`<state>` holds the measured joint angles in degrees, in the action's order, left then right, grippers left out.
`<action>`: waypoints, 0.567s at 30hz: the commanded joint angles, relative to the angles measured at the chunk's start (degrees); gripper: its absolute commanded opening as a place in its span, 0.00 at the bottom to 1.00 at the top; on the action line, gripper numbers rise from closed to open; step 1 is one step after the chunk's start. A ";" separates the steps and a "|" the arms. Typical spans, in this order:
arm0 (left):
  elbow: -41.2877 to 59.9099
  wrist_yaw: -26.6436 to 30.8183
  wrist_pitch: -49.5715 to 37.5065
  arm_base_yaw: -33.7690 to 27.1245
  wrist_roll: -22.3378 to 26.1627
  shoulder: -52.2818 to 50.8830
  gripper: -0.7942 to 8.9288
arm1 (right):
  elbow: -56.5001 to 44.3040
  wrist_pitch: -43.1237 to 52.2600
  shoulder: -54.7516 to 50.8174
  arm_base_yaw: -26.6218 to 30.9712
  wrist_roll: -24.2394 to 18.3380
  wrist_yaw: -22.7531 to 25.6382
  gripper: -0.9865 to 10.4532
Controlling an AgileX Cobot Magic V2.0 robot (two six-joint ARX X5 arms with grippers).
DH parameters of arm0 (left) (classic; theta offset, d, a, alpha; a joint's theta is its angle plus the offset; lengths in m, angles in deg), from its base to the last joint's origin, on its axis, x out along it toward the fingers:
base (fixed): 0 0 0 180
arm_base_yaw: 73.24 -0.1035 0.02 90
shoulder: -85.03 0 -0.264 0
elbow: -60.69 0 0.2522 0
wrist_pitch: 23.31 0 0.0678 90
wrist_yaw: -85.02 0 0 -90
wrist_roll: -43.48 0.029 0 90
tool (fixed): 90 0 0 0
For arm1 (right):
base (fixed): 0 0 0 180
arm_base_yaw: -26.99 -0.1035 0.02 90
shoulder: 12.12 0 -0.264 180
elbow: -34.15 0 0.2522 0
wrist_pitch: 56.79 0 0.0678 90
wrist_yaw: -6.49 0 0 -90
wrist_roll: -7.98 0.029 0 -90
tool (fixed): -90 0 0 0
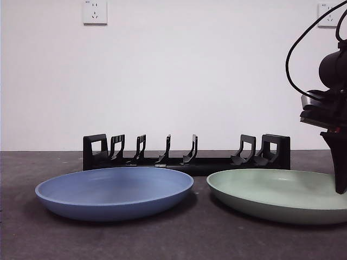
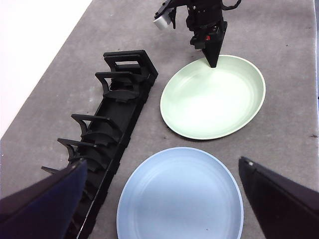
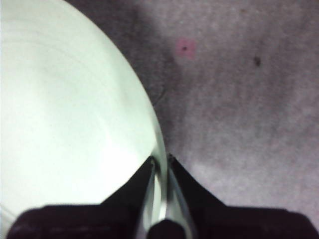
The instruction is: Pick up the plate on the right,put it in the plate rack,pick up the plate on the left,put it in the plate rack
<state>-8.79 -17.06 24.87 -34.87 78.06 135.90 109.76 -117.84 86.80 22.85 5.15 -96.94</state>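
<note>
The plate rack (image 1: 187, 153) lies lengthwise along the back of the dark grey surface (image 1: 179, 238), in front of a white wall (image 1: 190, 76), its curved prongs standing upright between two blocky ends with nothing slotted into it. Just in front of the rack, toward one end, sits the blue plate (image 1: 115, 191); toward the other end sits the green plate (image 1: 279, 194). Both lie flat on the surface, close beside each other with a narrow gap between their rims, and neither touches the rack.

The right gripper (image 3: 160, 162) is at the green plate's outer edge, on the side away from the blue plate. Its fingers (image 3: 144, 191) are closed to a thin slit with the plate's rim pinched between them, one finger over the inside of the plate and the other outside it. In the front view this arm reaches down from above, a black cable looping behind it.

The left gripper (image 2: 159, 199) hangs above the blue plate, its fingers (image 2: 279, 194) spread wide apart and holding nothing. From there the rack runs alongside both plates, nothing lying between the green plate and the rack's prongs. Two wall sockets (image 1: 95, 12) are mounted high on the wall behind the rack.
</note>
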 commanded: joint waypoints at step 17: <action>0.00 0.24 -1.11 8.63 11.85 0.92 0.81 | 15.85 -16.37 -12.46 -0.37 -1.73 -4.00 0.08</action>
<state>-8.79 -17.27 24.56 -26.65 86.72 136.51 124.58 -133.97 74.58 22.63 3.90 -99.96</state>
